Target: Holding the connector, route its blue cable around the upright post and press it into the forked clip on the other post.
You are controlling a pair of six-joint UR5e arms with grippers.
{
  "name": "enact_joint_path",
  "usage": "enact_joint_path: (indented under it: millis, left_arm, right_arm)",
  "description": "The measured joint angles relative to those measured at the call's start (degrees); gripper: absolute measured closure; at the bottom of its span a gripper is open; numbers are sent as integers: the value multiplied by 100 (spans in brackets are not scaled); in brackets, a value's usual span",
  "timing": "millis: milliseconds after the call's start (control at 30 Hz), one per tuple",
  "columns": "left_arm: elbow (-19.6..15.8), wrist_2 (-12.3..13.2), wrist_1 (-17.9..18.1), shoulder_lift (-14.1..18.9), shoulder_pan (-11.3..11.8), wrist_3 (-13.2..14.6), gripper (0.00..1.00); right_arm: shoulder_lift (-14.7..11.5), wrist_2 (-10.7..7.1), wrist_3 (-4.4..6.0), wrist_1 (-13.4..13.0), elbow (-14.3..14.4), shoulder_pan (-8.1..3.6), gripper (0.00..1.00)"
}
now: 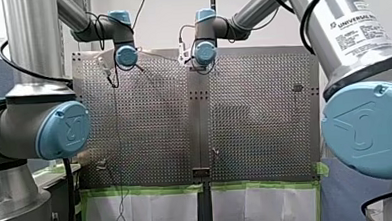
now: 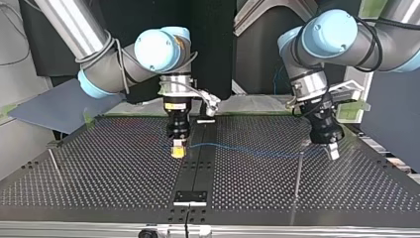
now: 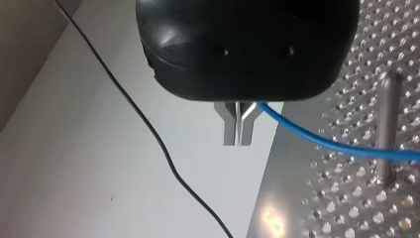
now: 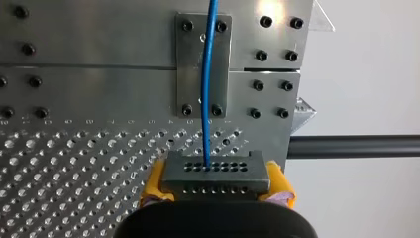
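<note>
My right gripper (image 4: 216,182) is clamping its yellow pads (image 4: 154,182) on the two ends of the grey connector (image 4: 215,173), with the holed face turned outward. That way the blue cable (image 4: 207,89) is leaving straight ahead of the fingers with no kink at the plug. The connector is sitting squarely between the pads, low over the perforated table (image 2: 99,168) near its centre strip

My left gripper (image 3: 239,134) is working further along the line. Its metal fingers (image 3: 232,128) are pressing together, and the cable seems to be pinched near their base, though the black body is hiding the contact. As I judge it, one arm is anchoring the plug while the other is steering the slack, so the run between them is hanging nearly taut

The cable is leaving the left fingers sideways and crossing the upright post (image 3: 387,124), which is standing just beside that gripper. It is not wrapped around the post yet. A second thin post (image 2: 54,166) is standing well apart at the top view's left. Its tip is too small to tell whether it is carrying the forked clip, and the cable is nowhere near it
</note>
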Motion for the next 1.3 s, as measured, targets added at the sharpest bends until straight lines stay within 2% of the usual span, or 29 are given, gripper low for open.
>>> enact_joint_path:
  millis: [100,267,500,667,900,1033,1233,1300]
  left_arm:
    - [36,142,-1,-123,145,-73,93]
    - [84,395,60,-346,398,-121,93]
    - [251,716,70,-501,720,-112,91]
    - [419,980,61,-742,983,-105,91]
    - [612,1315,20,-902,1315,-212,88]
    - [761,1501,-44,-1033,1410,-295,88]
    - [843,1767,-60,-1288,1389,-318,88]
    - [863,1860,-62,-1379,1371,-319,85]
  right_arm:
    - [68,-53,-24,9,-88,-22,100]
    - [211,-108,-134,57,-261,-35,100]
    - [499,-98,-222,327,-561,-14,100]
    - [728,-52,-210,562,-799,3,100]
    - [812,-46,-171,895,-1098,-34,100]
    - [822,-42,-167,969,-1136,-50,100]
    - [832,-12,-163,985,-1143,-73,100]
    - [841,29,-163,992,-1142,-81,100]
